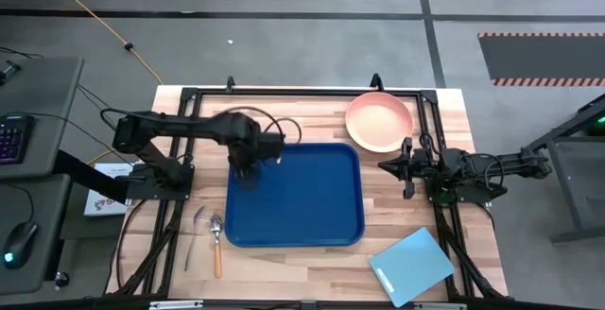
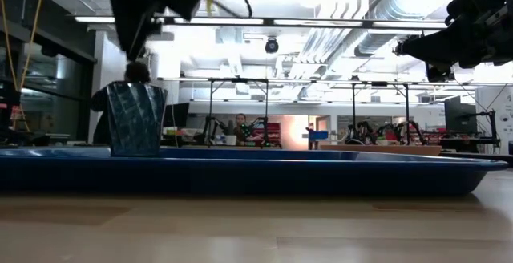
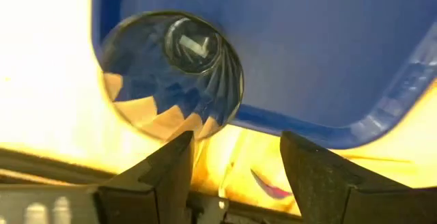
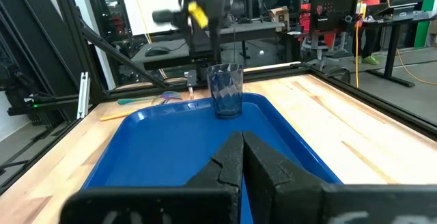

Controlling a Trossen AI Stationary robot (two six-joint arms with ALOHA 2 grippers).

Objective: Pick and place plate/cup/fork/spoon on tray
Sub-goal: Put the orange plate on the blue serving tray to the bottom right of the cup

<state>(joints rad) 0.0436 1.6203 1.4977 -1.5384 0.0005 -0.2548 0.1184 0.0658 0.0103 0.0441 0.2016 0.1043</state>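
Observation:
The cup [image 2: 136, 119], bluish with ribbed walls, stands upright on its base in the far left corner of the dark-blue tray [image 1: 312, 206]. It also shows in the left wrist view [image 3: 171, 74] and the right wrist view [image 4: 225, 91]. My left gripper [image 3: 235, 138] is open and hovers just above the cup, hiding most of it in the high view [image 1: 248, 159]. My right gripper [image 4: 242, 156] [image 1: 386, 166] is shut and empty, right of the tray. The salmon-pink plate [image 1: 379, 121] lies on the table beyond the tray's far right corner. The fork [image 1: 192, 234] and the orange-handled spoon [image 1: 216, 244] lie on the table left of the tray's near corner.
A light-blue flat board [image 1: 411, 266] lies at the table's near right. Black frame rails [image 1: 302, 91] run around the table top. The tray's middle and right part [image 1: 321, 187] hold nothing. A person [image 2: 132, 74] shows in the room behind the table.

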